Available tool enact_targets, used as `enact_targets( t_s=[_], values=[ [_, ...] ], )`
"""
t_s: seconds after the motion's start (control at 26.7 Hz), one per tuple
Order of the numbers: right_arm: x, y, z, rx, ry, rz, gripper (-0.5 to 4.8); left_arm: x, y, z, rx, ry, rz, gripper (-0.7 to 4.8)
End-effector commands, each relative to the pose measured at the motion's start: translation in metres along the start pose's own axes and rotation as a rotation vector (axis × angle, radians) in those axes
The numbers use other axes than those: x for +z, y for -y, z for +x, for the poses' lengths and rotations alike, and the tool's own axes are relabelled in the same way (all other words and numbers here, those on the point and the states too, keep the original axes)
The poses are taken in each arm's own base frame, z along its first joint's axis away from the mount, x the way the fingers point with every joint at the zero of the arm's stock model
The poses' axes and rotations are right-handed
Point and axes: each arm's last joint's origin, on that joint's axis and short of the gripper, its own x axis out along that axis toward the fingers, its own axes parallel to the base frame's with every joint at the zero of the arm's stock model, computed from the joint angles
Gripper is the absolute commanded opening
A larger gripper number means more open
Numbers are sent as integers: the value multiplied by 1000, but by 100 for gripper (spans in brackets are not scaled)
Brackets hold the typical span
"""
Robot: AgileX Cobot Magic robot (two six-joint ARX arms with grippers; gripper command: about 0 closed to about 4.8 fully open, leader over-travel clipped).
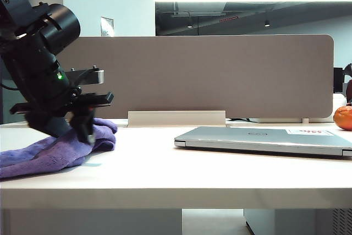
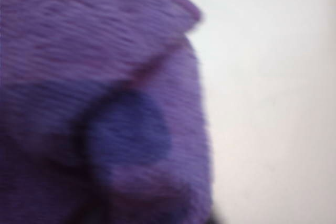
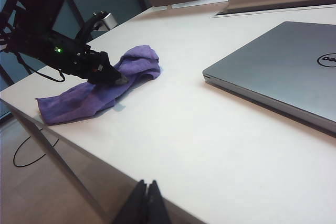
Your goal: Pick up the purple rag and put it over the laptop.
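The purple rag (image 1: pixel 33 158) lies crumpled on the white table at the left, and it fills the left part of the blurred left wrist view (image 2: pixel 105 77). My left gripper (image 1: pixel 85 133) points down into the rag's right-hand bunch, fingers sunk in the cloth (image 3: pixel 118 78). Their gap is hidden. The silver laptop (image 1: pixel 258 137) lies closed on the right, bare, well apart from the rag (image 3: pixel 79 100). In the right wrist view the laptop (image 3: pixel 283 72) shows its lid logo. My right gripper (image 3: pixel 146 183) hangs off the table's near edge, fingertips together, holding nothing.
A beige divider panel (image 1: pixel 209 75) runs along the back of the table, with a low white strip (image 1: pixel 176 118) at its foot. An orange round object (image 1: pixel 344 118) sits at the far right behind the laptop. A cable lies on the floor (image 3: pixel 29 153).
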Motion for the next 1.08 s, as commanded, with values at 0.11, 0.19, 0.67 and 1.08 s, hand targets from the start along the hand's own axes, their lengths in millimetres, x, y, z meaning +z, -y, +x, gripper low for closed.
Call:
enact_targets(
  t_s=[0.11, 0.19, 0.67, 1.08],
  values=[
    [-1, 0, 0, 2, 5, -4, -8, 3, 0, 0, -12, 26, 0, 13],
    [-1, 0, 0, 2, 5, -4, -8, 9, 3, -2, -89, 77, 2, -6],
    [-1, 0, 0, 1, 5, -4, -8, 46, 17, -15, -337, 448, -121, -6],
    [-1, 1, 0, -10, 8, -4, -8, 82, 54, -33, -392, 722, -62, -6]
  ],
)
